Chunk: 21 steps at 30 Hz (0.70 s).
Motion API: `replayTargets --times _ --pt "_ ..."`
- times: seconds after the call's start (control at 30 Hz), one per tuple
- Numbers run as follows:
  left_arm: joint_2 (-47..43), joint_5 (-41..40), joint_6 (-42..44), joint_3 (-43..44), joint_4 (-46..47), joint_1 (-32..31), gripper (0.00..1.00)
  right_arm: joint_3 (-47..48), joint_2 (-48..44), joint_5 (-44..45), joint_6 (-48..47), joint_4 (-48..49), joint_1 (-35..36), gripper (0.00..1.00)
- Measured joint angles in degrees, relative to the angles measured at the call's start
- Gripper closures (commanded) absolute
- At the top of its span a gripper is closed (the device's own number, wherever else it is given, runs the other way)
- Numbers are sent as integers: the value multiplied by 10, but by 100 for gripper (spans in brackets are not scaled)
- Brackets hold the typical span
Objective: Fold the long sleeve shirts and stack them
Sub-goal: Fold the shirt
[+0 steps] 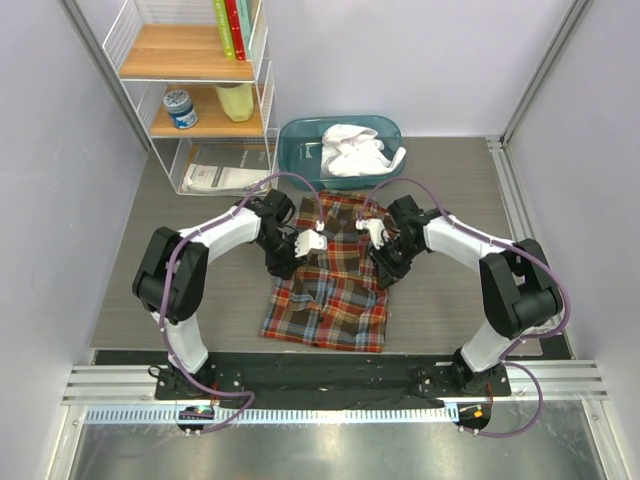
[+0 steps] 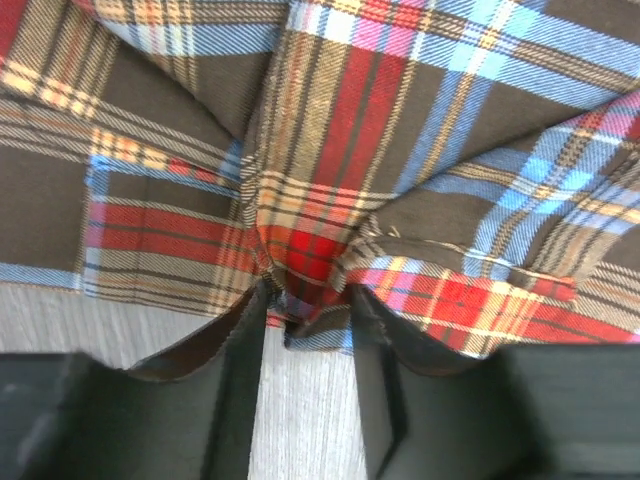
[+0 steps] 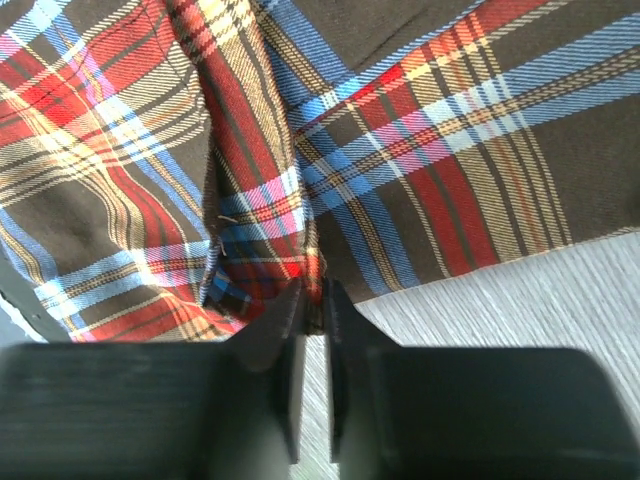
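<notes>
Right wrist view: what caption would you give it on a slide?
Black right gripper pinches a fold at the edge of a red, brown and blue plaid flannel shirt over a grey table.

Back left stood a white wire shelf unit [image 1: 135,60] with wooden boards. It carried upright red and green books [image 1: 233,28], a small blue-and-white jar [image 1: 181,108] and a pale yellow container [image 1: 235,100]. Printed papers [image 1: 220,177] lay in the lowest tier. A teal plastic bin [image 1: 298,160] sat beside it on the grey worktop [image 1: 450,170].

The tabletop [image 1: 460,170] was viewed from above its near edge; the plaid shirt [image 1: 325,300] was framed closely by both wrist cameras.
</notes>
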Motion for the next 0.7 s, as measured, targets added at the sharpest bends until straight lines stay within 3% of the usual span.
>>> replayTargets --times 0.17,0.7 --pt "-12 5 0 3 -25 0 100 2 -19 5 2 -5 0 99" --pt "-1 7 -1 85 -71 24 100 47 -10 51 -13 0 -3 99"
